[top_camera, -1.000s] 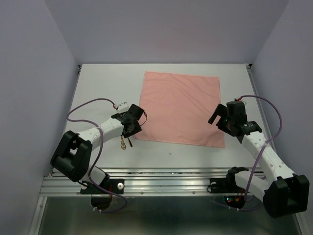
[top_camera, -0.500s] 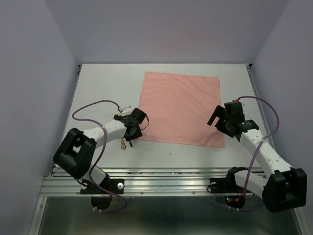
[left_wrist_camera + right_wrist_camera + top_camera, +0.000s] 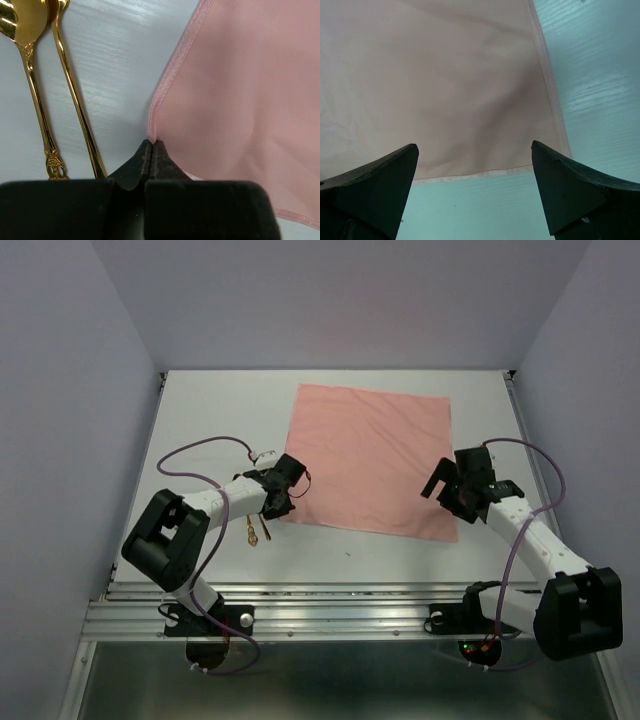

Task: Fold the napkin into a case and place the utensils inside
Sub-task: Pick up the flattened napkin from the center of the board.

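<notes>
The salmon-pink napkin (image 3: pixel 370 460) lies spread flat on the white table, unfolded, so no case shows. My left gripper (image 3: pixel 288 502) is shut on the napkin's near-left corner edge (image 3: pixel 152 131), pinching the hem between its fingertips. Two gold utensils (image 3: pixel 256 530) lie side by side just left of that corner, their handles (image 3: pixel 75 107) running beside my fingers. My right gripper (image 3: pixel 455 508) hovers open over the napkin's near-right corner (image 3: pixel 545 155), with the hem between and ahead of its fingertips and nothing held.
Grey walls close in the table (image 3: pixel 220 410) on the left, back and right. A metal rail (image 3: pixel 330 605) runs along the near edge, with both arm bases on it. Purple cables loop off each arm.
My left gripper slid right to the napkin's near-left corner and shut on its edge. My right gripper crept slightly toward the near-right corner and stayed open.
</notes>
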You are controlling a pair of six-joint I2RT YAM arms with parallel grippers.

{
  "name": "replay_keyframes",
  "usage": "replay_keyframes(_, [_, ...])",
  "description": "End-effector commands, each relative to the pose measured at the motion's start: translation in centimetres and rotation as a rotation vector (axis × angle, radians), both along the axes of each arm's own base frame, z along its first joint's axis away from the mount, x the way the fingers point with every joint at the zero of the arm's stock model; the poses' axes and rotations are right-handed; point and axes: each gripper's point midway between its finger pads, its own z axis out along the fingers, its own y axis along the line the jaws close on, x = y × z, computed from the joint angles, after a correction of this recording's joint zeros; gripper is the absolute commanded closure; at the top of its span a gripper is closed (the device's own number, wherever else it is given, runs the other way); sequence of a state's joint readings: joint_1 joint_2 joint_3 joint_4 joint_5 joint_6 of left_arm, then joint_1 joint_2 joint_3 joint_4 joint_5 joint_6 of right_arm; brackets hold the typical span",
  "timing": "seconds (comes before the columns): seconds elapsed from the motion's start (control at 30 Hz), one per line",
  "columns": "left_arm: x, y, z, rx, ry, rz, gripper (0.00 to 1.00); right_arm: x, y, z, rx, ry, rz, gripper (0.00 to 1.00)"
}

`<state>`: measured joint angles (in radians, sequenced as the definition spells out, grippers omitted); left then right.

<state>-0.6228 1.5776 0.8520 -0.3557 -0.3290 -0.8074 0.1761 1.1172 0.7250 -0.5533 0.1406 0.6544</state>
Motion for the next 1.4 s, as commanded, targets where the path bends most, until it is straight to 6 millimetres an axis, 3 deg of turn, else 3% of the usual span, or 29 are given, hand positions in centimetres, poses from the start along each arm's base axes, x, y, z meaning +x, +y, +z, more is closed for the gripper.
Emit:
replay_keyframes(0.0, [-0.4,0.2,0.0,0.024,0.022,-0.013,1.0,0.1,2.0,-0.4,0.101,0.091,0.018,0.0])
replay_keyframes(0.17, [0.3,-0.8,3.3,-0.041,-0.046,-0.034,1.0,-1.5,0.2,-3.1,0.036,0.215,-0.119,0.0])
replay_keyframes(0.27, [0.6,-1.1,5.4,-0.069,-0.091,-0.063,1.0,-2.0,-0.4,-2.5,0.056,0.153,-0.2,0.0])
replay_keyframes(0.33, [0.9,-0.9,6.7,-0.041,-0.102,-0.11,1.0,-2.8,-2.3,-2.4,0.001,0.104,-0.266,0.0])
replay_keyframes(0.47, [0.6,-0.9,6.3,-0.043,-0.107,-0.141,1.0,-3.2,-4.4,-3.8,-0.007,0.17,-0.329,0.01])
replay_keyframes(0.6, [0.5,-1.2,5.5,-0.047,-0.085,-0.152,1.0,-4.3,-4.2,-5.0,0.019,0.218,-0.333,0.08])
replay_keyframes(0.83, [0.6,-1.9,5.5,-0.08,-0.084,-0.165,1.0,-5.9,-4.2,-7.2,0.047,0.269,-0.39,0.09])
replay_keyframes(1.1, [1.4,-2.8,6.1,-0.1,-0.099,-0.18,1.0,-5.5,-4.1,-8.6,0.046,0.286,-0.39,0.33])
replay_keyframes(1.23, [1.5,-2.7,6.3,-0.096,-0.1,-0.174,1.0,-5.4,-3.7,-8.8,0.064,0.29,-0.386,0.55])
replay_keyframes(1.37, [1.6,-2.9,6.3,-0.102,-0.103,-0.18,1.0,-5.3,-3.5,-8.7,0.079,0.278,-0.378,0.6])
